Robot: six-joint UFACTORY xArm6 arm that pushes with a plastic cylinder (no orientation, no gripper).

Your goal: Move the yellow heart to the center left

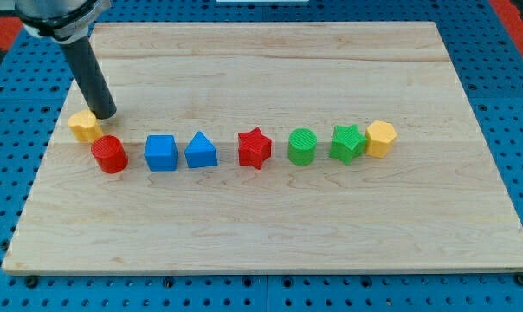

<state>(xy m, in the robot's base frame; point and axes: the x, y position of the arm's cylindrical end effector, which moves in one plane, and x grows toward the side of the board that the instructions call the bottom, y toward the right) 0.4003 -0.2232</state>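
Tip: my tip (pixel 105 113) rests at the far right edge of the yellow heart (pixel 84 126)
Heart: far left on the board (pixel 270 225), beside the red cylinder (pixel 109 154)
Jaws: none, a bare rod

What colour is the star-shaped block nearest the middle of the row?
Red: the red star, plain in the one camera view.

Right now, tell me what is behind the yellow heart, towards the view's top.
My tip stands right behind the yellow heart, at its upper right edge, apparently touching. The rod covers a strip of the wooden board behind it, so anything there stays unseen.
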